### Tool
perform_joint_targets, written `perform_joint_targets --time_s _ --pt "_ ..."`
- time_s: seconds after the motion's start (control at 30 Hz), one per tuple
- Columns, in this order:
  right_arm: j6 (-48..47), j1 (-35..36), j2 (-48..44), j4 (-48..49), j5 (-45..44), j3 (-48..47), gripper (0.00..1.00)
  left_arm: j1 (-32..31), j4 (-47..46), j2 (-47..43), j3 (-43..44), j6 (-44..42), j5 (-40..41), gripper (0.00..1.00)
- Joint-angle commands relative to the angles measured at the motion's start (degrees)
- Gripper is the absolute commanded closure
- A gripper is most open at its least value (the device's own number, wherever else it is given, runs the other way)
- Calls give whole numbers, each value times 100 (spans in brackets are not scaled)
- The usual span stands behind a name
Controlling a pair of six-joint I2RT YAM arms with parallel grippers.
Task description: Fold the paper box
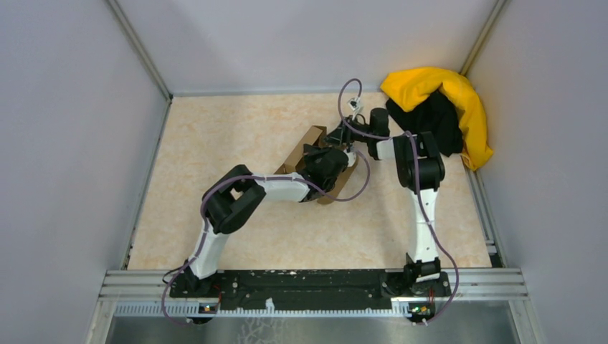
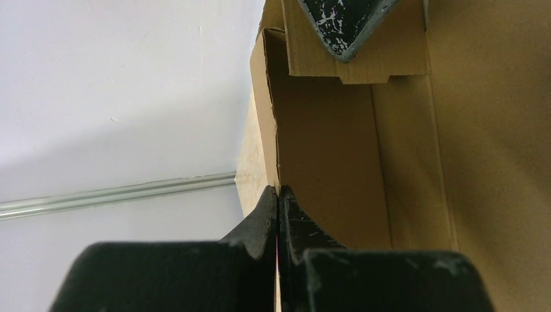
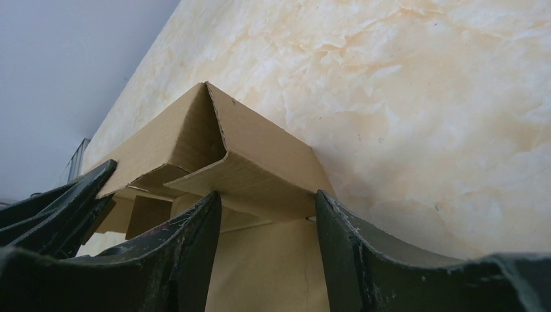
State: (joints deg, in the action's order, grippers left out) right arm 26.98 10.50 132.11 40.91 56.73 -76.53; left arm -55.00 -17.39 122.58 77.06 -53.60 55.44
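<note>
The paper box (image 1: 310,140) is a brown cardboard mailer, partly folded, standing on the marbled table behind its middle. My left gripper (image 1: 326,166) is shut on the thin top edge of one upright side wall (image 2: 338,149), pinched at the tips (image 2: 278,195). My right gripper (image 1: 344,138) reaches in from the far right with its jaws apart (image 3: 266,209). An inward-folded flap (image 3: 253,162) at the box's corner spans the gap between its fingertips (image 3: 198,218). One right finger (image 2: 344,23) shows over the box's far end in the left wrist view.
A yellow-and-black cloth heap (image 1: 444,107) lies in the far right corner. Grey walls close in the table (image 1: 236,129) on three sides. A metal rail (image 1: 308,283) carrying both arm bases runs along the near edge.
</note>
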Motion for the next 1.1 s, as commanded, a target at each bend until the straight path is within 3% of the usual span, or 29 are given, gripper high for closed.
perform_joint_targets --time_s 0.0,0.23,0.43,0.73,1.07 --pt "-188 154 145 -130 108 -440 45 -116 86 -145 -112 184 -564 100" --pt "-590 290 221 -830 38 -790 44 -116 87 -175 -139 222 -636 100" --pt "-904 420 201 -1297 -253 -951 50 -116 71 -176 -156 242 -675 100" --pt "-1057 549 86 -1327 -656 -893 58 -111 15 -171 -195 235 -681 100" --pt "-1080 369 -296 -1121 -820 -521 48 -81 -35 -156 -251 231 -740 100"
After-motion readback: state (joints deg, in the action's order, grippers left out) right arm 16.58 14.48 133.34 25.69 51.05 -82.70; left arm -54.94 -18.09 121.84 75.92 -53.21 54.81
